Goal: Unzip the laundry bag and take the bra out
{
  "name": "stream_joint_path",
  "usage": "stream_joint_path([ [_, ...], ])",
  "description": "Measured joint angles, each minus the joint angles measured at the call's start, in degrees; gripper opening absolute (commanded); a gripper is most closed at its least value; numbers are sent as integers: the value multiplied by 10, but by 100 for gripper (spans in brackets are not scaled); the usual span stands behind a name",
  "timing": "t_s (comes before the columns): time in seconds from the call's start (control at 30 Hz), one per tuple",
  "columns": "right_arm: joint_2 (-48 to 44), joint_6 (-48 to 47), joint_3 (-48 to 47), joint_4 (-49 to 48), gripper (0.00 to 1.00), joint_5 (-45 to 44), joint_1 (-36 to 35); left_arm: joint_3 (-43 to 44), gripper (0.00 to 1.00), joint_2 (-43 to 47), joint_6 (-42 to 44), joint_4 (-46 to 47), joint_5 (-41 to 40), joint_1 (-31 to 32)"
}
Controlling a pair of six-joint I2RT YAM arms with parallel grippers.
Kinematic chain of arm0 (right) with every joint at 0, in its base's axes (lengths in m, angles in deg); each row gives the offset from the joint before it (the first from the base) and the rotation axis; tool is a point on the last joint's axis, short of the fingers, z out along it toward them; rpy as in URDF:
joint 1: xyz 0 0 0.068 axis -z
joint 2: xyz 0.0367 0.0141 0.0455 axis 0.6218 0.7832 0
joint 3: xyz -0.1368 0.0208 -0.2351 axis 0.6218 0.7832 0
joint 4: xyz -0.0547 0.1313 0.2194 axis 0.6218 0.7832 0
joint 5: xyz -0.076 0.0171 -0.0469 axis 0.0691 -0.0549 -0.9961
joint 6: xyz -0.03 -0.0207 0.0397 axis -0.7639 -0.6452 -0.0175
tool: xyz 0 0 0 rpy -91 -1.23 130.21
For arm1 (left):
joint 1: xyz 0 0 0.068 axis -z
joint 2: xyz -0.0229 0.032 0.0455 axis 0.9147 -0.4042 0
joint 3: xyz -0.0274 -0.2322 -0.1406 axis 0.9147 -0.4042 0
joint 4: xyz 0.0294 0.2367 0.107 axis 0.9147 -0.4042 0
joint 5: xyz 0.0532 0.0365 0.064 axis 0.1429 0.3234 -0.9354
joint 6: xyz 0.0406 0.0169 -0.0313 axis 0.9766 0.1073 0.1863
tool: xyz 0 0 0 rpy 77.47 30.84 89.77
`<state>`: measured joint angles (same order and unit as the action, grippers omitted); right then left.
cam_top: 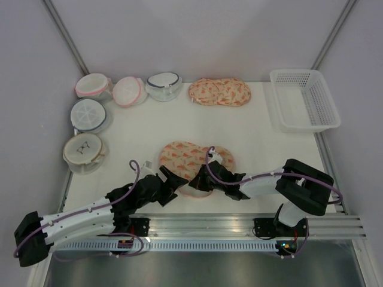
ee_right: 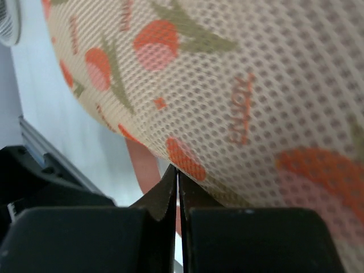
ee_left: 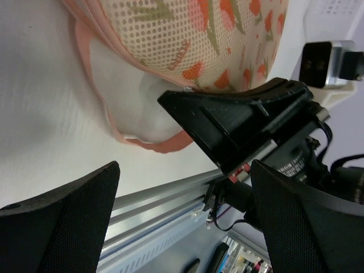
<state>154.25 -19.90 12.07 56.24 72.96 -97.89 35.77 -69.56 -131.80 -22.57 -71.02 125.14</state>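
Soft, even light falls from above on the white table in the top view, bright without glare, leaving only faint shadows beneath the black-and-white robot arms. In the left wrist view the black textured fingers loom dark and blurred. The right wrist view sits so close that the peach, orange-printed mesh laundry bag is crisp at centre and softer toward the lower right.

Near edge of laundry bag is crowded: left gripper and right gripper both at it, close together. Rail just in front of them. Open table right of bag and behind it. Round mesh bags block left side, second printed case sits back centre, basket back right.
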Motion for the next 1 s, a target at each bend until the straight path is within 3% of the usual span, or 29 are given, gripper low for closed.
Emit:
stream_joint_path([
  [0.4, -43, -87, -1, -26, 0, 95, -11, -23, 100, -37, -43, 40, -70, 0],
  [0.8, -111, -159, -3, 58, 0, 166, -31, 0, 99, -180, -60, 91, -93, 0],
  [0.93, -137, -184, -6, 92, 0, 181, -31, 1, 83, -188, -64, 110, -94, 0],
  [1.0, -146, -196, -10, 123, 0, 183, -31, 1, 65, -183, -65, 120, -97, 0],
])
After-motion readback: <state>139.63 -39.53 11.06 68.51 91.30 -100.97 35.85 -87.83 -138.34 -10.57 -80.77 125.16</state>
